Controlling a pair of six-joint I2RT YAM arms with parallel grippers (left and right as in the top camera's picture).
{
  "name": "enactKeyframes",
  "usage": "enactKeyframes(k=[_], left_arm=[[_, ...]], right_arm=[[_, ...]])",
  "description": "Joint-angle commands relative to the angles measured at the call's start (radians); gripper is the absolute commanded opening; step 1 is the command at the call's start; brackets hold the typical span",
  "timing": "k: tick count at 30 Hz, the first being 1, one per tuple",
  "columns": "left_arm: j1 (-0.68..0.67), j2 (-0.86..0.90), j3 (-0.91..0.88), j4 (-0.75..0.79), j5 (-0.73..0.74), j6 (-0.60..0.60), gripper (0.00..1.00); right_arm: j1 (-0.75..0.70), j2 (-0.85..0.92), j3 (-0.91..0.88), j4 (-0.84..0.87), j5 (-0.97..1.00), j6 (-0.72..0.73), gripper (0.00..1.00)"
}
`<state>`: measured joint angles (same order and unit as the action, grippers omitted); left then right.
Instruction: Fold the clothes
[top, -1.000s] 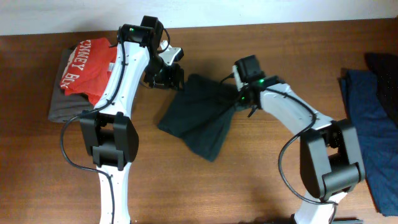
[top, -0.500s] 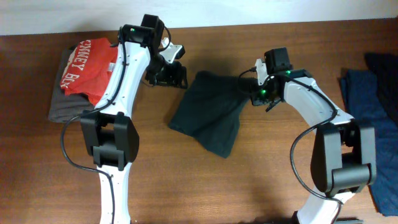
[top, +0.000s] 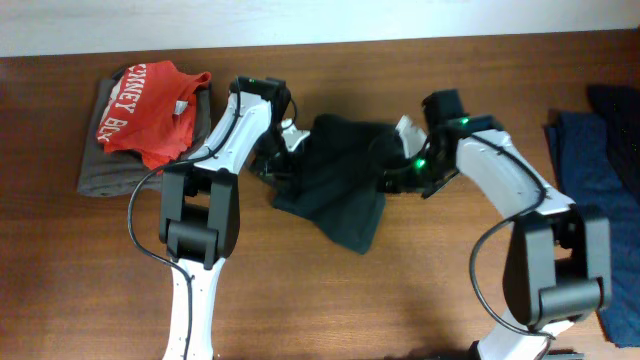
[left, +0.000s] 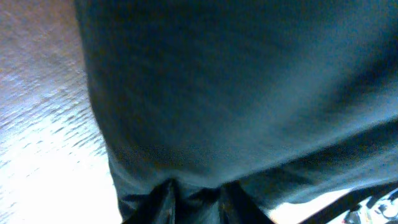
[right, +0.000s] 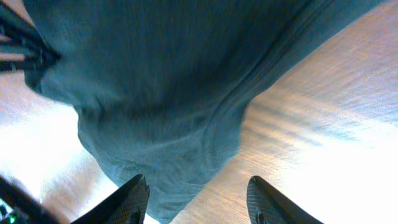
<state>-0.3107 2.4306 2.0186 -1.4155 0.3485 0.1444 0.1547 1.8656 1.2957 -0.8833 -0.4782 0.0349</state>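
**Get the shirt flat before any fold**

The dark T-shirt (top: 335, 180) lies in a rumpled heap at the middle of the worktop (top: 400, 290), between the two arms. One lobe trails toward the near edge, and no lettering shows.

The left tool (left: 198, 190) sits at the shirt's left edge. In its wrist view the fingers stand close together with dark cloth gathered between them. I judge it to be gripping the fabric, though that view is dim and blurred.

The right tool (right: 196, 183), at the shirt's right edge, has its fingers spread wide with nothing between them. A seamed edge of the shirt lies just ahead of it on bare wood.

The step in hand looks like spreading the shirt. To do it well, the right tool should close on the seamed edge alone, not on a wad. Both tools should then draw apart evenly and low, so the cloth slides out untwisted. The red tee (top: 140, 110) at far left and the blue garments (top: 600, 190) at far right lie well apart from the pull.
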Motion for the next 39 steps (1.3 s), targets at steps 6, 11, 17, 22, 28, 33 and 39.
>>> enactKeyframes(k=[6, 11, 17, 22, 28, 33, 39], left_arm=[[0.006, 0.012, -0.064, 0.031, 0.142, 0.031, 0.01], [0.008, 0.011, -0.062, 0.005, 0.159, 0.037, 0.00], [0.069, 0.011, -0.061, -0.064, 0.118, 0.038, 0.01], [0.110, 0.009, -0.061, -0.081, 0.140, 0.047, 0.02], [0.110, -0.037, -0.053, -0.122, 0.262, 0.113, 0.25], [0.111, -0.134, -0.026, 0.019, 0.259, 0.119, 0.26], [0.111, -0.173, -0.026, 0.342, 0.285, 0.087, 0.25]], right_arm=[[0.122, 0.041, -0.079, 0.058, -0.019, 0.040, 0.41], [0.138, 0.041, -0.079, 0.049, 0.111, 0.117, 0.07], [0.077, 0.041, -0.078, -0.076, 0.336, 0.156, 0.04], [0.051, 0.037, -0.078, -0.140, 0.333, 0.111, 0.17], [0.030, -0.021, -0.042, -0.193, 0.318, 0.073, 0.31], [0.006, -0.103, 0.042, -0.110, 0.122, 0.025, 0.38], [0.003, -0.093, 0.053, 0.174, 0.071, 0.168, 0.30]])
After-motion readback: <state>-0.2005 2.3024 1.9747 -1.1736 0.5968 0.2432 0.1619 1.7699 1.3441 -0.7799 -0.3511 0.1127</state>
